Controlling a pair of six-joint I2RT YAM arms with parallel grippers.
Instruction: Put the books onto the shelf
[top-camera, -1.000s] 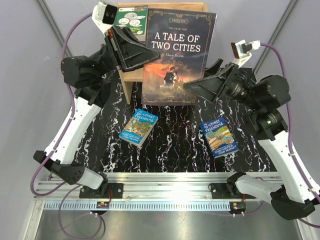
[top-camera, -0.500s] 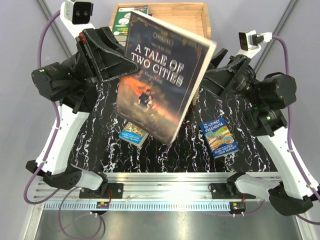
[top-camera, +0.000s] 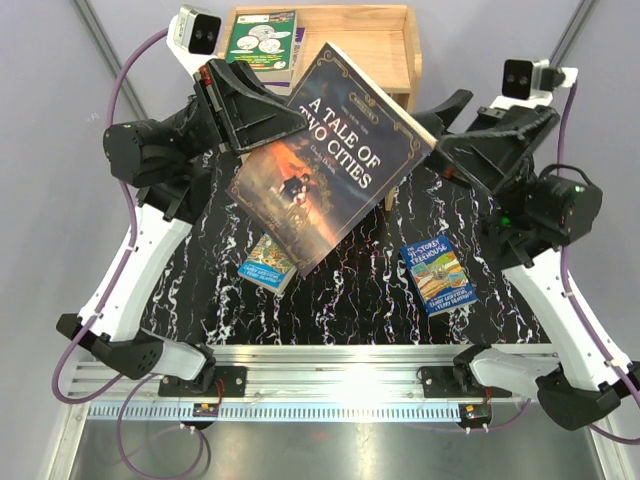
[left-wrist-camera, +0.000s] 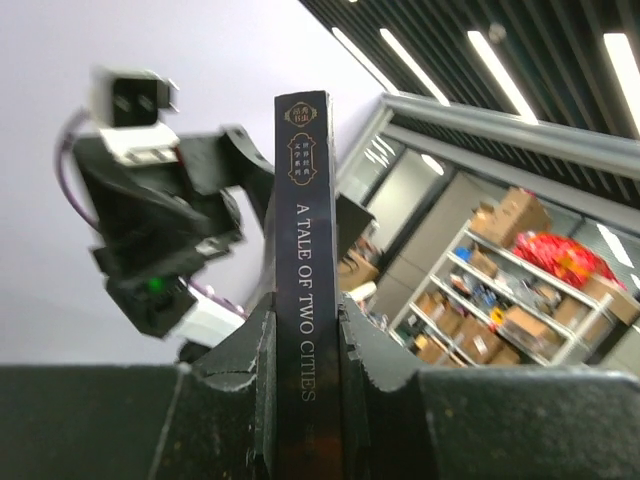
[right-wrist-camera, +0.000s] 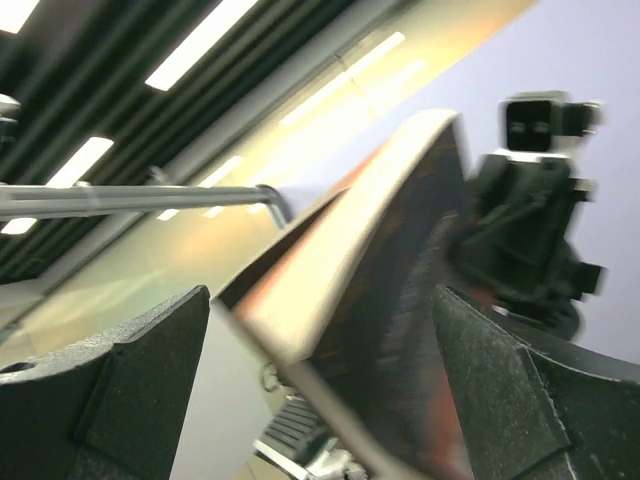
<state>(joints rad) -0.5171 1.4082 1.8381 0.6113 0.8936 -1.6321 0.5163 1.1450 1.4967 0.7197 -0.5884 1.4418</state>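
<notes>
Top external, dark rectangular paperback (top-camera: 330, 160), marbled mat (top-camera: 350, 290), wooden shelf (top-camera: 380, 40)

1. Top view: bright, even light comes from above. Everything is sharp, and only soft, faint shadows fall on the bench (top-camera: 350, 290).
2. The metal rail (top-camera: 330, 362) at the near edge gleams pale.
3. Left wrist view: the spine of the book (left-wrist-camera: 308, 280) is crisp and its lettering is readable. The left claw (left-wrist-camera: 305, 325) is a dark mass low in the picture. The ceiling lights (left-wrist-camera: 520, 70) burn as white strips, and the room behind is soft.
4. Right wrist view: blurred except for the claw. The book's edge is smeared, warm glare washes the ceiling, and the right claw (right-wrist-camera: 315, 300) is near-black.
</notes>
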